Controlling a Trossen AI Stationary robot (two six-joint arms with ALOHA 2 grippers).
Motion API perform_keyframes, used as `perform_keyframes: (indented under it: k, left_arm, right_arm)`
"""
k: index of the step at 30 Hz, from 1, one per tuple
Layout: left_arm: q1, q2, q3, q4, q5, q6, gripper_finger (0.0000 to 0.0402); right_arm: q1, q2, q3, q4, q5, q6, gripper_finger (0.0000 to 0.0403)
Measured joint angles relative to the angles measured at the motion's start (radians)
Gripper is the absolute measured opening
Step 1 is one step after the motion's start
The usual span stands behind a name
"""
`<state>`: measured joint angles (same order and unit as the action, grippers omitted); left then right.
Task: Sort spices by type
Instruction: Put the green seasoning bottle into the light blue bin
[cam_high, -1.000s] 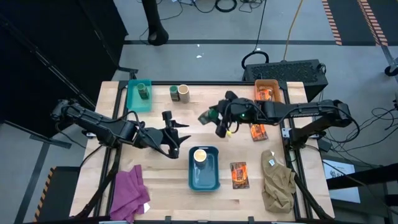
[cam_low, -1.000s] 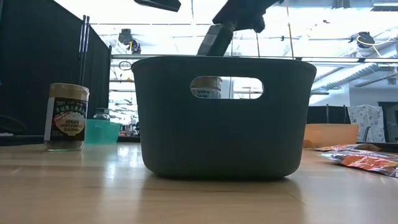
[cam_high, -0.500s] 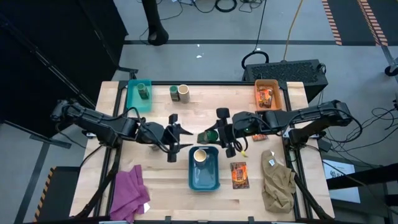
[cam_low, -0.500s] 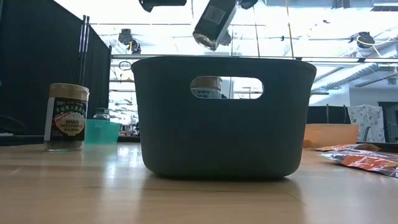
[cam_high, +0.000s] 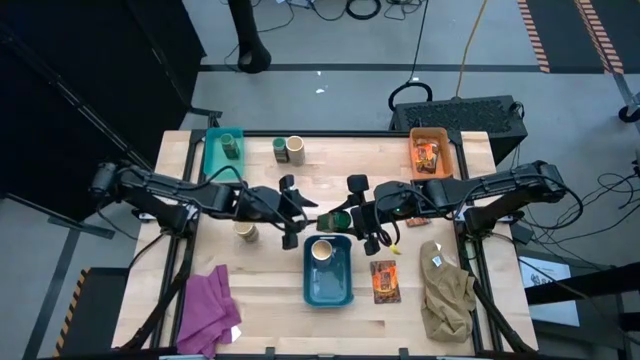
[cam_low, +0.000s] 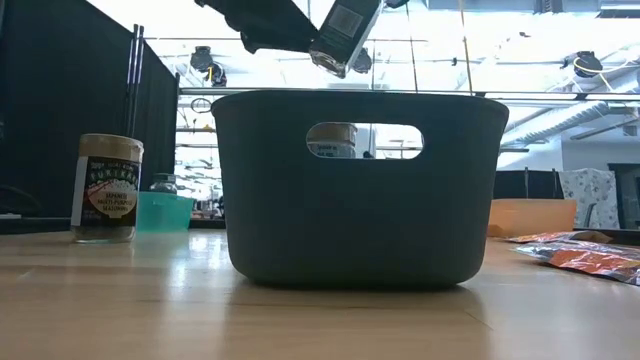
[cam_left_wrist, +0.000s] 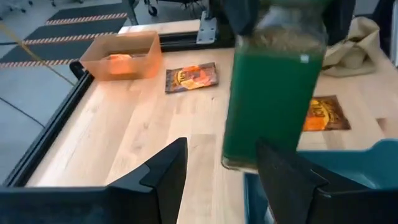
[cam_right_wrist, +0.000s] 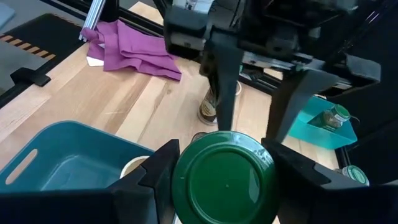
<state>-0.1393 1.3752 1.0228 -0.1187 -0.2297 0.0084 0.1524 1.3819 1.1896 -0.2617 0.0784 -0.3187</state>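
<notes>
My right gripper (cam_high: 349, 216) is shut on a green spice jar (cam_high: 339, 217) in the air over the far rim of the blue bin (cam_high: 343, 290). A cream-topped jar (cam_high: 321, 249) stands in that bin. My left gripper (cam_high: 297, 206) is open just left of the green jar (cam_left_wrist: 273, 93), fingers level with its bottom end; I cannot tell whether they touch. Another jar (cam_high: 245, 231) stands on the table under the left arm. Two jars (cam_high: 288, 149) stand at the far edge. A green jar (cam_high: 231, 147) stands in the teal tray (cam_high: 214, 163). An orange-and-black packet (cam_high: 383, 280) lies flat beside the bin. My right gripper pinches the green jar at its lid end (cam_right_wrist: 224, 180), one finger (cam_right_wrist: 155, 180) on each side of the lid. The fingers come level from the table's right and lie along the jar. The jar is lifted clear and tilted, its bottom end (cam_low: 335, 62) pointing left and down.
An orange tray (cam_high: 446, 160) with a packet sits at the far right. A purple cloth (cam_high: 208, 310) lies at the near left corner and a khaki cloth (cam_high: 445, 290) at the near right. Bare wood shows between the bin and the purple cloth.
My right gripper carried the green jar toward the near edge and a little left, stopping over the bin's far rim. My left gripper then moved right and toward the far edge, nearing the jar's bottom end. The jar under the left arm came into sight.
</notes>
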Motion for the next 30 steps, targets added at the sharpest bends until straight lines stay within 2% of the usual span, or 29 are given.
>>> perform_keyframes:
  k: [8,13,16,25,30]
  left_arm:
    - [0.006,-0.001,0.000,0.073,0.196,0.023,0.0194]
    - [0.006,-0.001,0.000,0.088,0.193,0.023,0.0194]
    - [0.006,0.003,0.000,0.087,0.139,0.014,0.0201]
    - [0.006,0.009,0.000,0.091,0.121,-0.029,0.0277]
    - [0.006,0.019,0.000,0.097,0.129,-0.056,0.0295]
  right_arm:
    - [0.000,0.000,0.000,-0.004,0.000,0.000,0.0179]
    - [0.000,0.000,0.000,-0.005,0.000,0.000,0.0179]
    - [0.000,0.000,0.000,-0.005,0.000,-0.005,0.0179]
    - [0.000,0.000,0.000,-0.013,-0.001,-0.010,0.0179]
    - [0.000,0.000,0.000,-0.013,-0.001,-0.016,0.0179]
